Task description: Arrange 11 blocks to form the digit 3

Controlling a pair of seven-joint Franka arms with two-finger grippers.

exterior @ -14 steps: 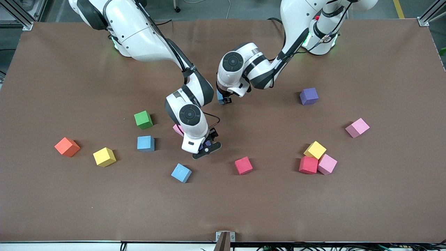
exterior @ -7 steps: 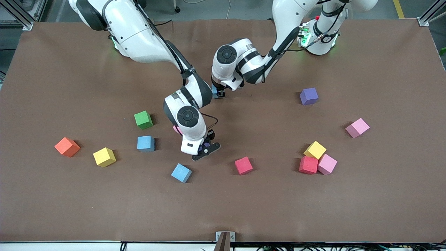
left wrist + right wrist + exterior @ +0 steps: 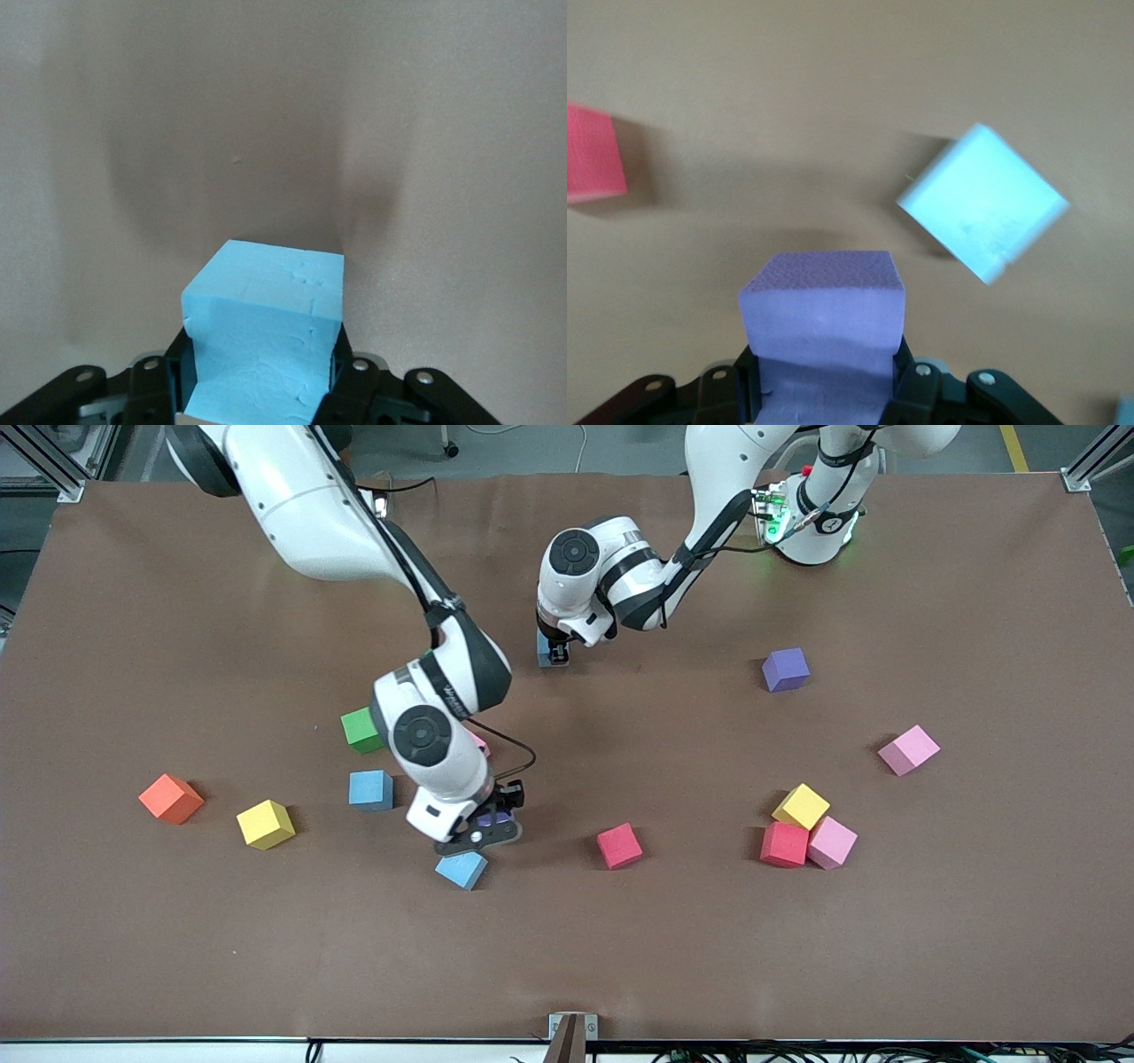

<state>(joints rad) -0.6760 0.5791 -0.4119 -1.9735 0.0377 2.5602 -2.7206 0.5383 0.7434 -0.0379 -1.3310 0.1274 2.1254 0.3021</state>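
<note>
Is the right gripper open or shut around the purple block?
Shut on it. In the right wrist view the purple block sits clamped between the right gripper's fingers.

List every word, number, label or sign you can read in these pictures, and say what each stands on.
None can be read.
The right arm's wrist link bears small white lettering, too small to read.
The blocks, such as the red one, have plain faces.
The brown table carries no marks.
</note>
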